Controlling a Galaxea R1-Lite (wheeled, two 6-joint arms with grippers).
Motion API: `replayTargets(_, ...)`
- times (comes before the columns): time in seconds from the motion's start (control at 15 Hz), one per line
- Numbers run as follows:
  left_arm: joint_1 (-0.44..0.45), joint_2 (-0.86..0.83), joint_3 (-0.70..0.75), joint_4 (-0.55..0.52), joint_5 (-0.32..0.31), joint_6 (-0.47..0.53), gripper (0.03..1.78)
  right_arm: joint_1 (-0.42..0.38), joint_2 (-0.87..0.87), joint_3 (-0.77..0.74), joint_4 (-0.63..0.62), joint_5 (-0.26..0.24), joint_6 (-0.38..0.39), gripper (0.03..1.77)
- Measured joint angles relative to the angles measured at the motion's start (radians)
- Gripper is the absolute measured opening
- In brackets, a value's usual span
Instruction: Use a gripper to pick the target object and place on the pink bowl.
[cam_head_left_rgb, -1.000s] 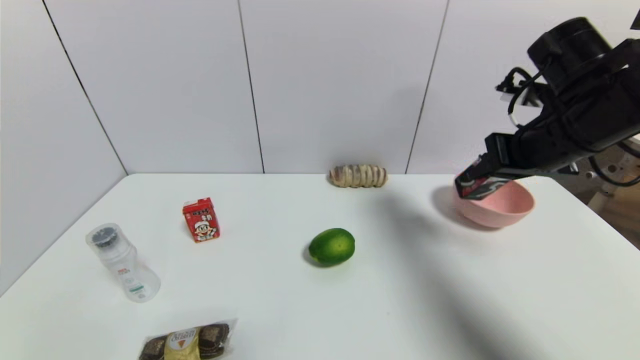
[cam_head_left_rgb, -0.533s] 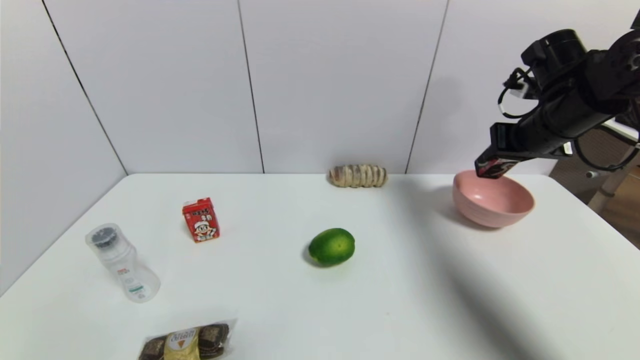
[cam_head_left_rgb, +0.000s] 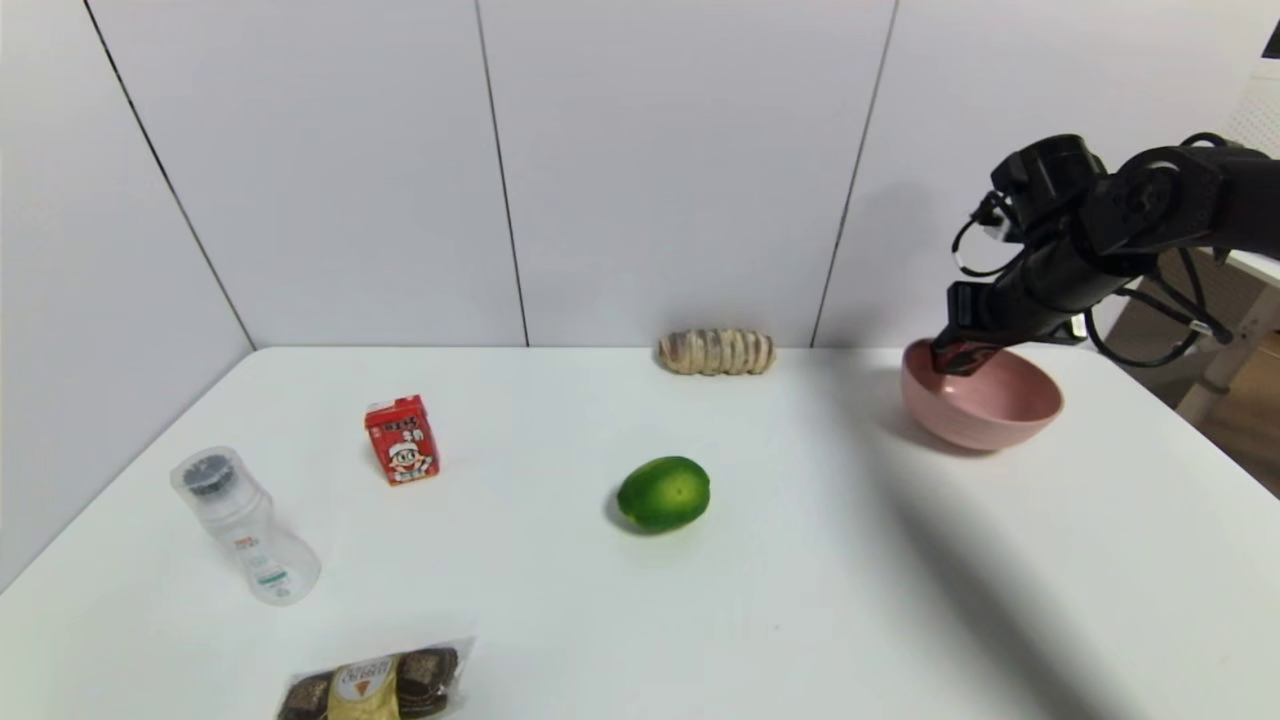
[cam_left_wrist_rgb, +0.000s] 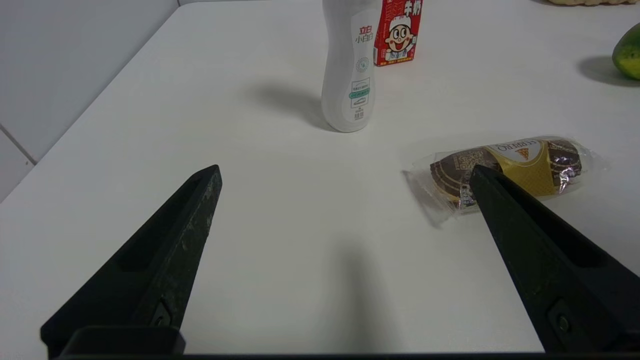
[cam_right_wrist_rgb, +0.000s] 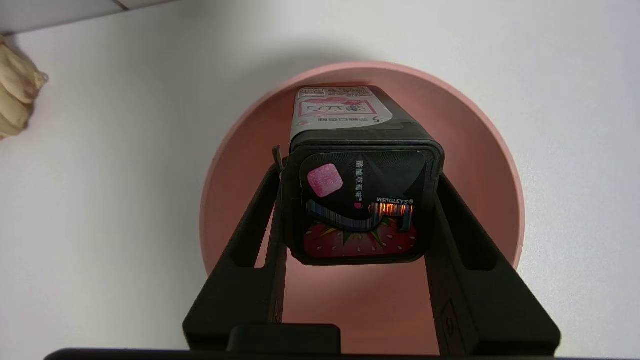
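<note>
1. Near the table's front-left edge the left gripper sits idle, its jaws spread wide above bare tabletop, with a chocolate pack just beside one finger.
2. A bottle, a carton and a lime stand farther in, well clear of the work.
3. At the back-right corner the right gripper pinches the tin by its sides, tilted down over the bowl.
4. This looks like the placing step: the tin hangs inside the rim, seemingly not yet resting on the bottom.
5. Next it likely calls for a short drop, then letting go.
</note>
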Motion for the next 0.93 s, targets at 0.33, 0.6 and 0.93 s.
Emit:
replayTargets(0.33,0.000,0.000,0.000,0.000,0.000,0.000,1.78,-0.008,0.004,0.003,0.101,0.000,0.000,0.78)
replayTargets(0.6,0.000,0.000,0.000,0.000,0.000,0.000,1.78,-0.011,0.013,0.007,0.177,0.020,0.001,0.78)
replayTargets(0.93,0.000,0.000,0.000,0.000,0.000,0.000,1.78,-0.010,0.022,0.007,0.174,0.027,-0.001,0.77)
